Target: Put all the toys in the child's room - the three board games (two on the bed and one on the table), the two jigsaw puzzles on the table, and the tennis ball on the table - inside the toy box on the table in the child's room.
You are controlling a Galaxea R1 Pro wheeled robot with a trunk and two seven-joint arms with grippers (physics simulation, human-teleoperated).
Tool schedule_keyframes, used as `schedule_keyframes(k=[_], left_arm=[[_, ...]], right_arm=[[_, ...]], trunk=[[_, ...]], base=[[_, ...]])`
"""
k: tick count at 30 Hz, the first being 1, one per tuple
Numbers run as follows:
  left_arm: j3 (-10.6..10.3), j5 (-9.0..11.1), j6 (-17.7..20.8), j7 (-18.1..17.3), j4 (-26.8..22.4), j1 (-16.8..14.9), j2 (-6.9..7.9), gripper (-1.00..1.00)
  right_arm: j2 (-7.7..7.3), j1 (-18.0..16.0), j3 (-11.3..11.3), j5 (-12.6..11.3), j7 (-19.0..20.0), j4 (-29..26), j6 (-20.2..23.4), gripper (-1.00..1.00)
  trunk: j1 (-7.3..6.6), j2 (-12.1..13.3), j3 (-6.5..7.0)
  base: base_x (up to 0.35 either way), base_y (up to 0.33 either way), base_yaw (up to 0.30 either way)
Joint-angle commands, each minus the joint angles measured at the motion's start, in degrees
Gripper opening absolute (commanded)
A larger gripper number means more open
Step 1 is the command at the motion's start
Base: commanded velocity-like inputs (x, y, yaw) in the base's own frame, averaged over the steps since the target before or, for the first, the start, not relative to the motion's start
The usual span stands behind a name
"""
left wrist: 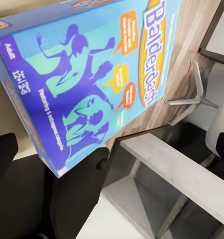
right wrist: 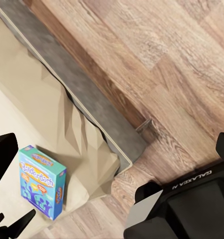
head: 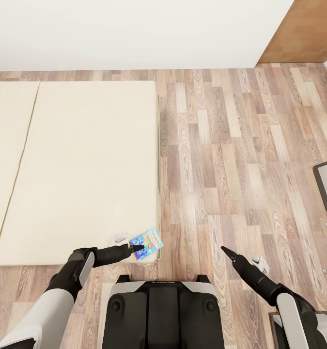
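Blue board game [head: 147, 241] at the cream bed's [head: 85, 165] near corner, left gripper [head: 135, 248] at it; right gripper [head: 225, 250] beside the bed, grip unclear.

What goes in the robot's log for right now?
left gripper: at blue game | game: bed corner | right gripper: empty, over floor

The blue board game [left wrist: 87, 74] is cut off at the 12 o'clock edge of the left wrist view; its small print is illegible. Left gripper [head: 136, 247] fingertips overlap the box in the head view, so contact cannot be confirmed. The bed [head: 76, 169] is cropped at 9 o'clock.
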Motion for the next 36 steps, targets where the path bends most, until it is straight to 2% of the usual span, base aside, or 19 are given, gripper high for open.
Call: schedule_keyframes(k=[1,36], left_arm=[[0.2,0.1,0.5,-0.1,0.0,0.0,-0.02,1.0],[0.2,0.1,0.3,-0.2,0.0,0.0,-0.05,1.0]], right_arm=[[0.06,0.0,-0.2,0.1,0.2,0.0,0.4,1.0],[0.15,0.0,-0.2,0.3,0.3,0.0,0.3,1.0]], trunk=[[0.03,-0.1,-0.06],[0.03,-0.1,-0.06]], base=[[0.0,0.0,0.0],[0.0,0.0,0.0]])
